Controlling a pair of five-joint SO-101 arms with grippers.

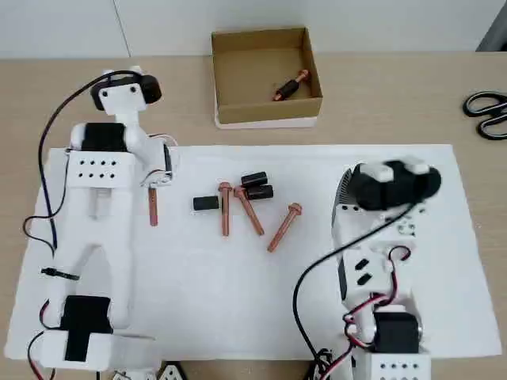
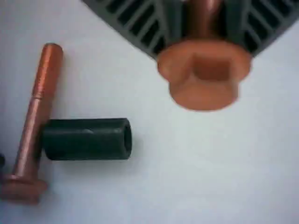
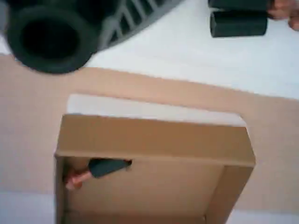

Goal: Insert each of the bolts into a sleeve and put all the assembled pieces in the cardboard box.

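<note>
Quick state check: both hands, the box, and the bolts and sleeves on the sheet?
left hand: shut on a bolt
right hand: shut on a sleeve
cardboard box: open, one assembled piece inside
loose bolts: three lying flat, unsleeved
loose sleeves: three lying flat, none on a bolt
scissors: blades out of frame, cannot tell

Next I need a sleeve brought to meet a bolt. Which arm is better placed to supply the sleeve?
Right. The right gripper is shut on a black sleeve, its bore open toward the wrist camera. The left gripper is full, clamped on a bolt, so it likely cannot pick one up.
</note>
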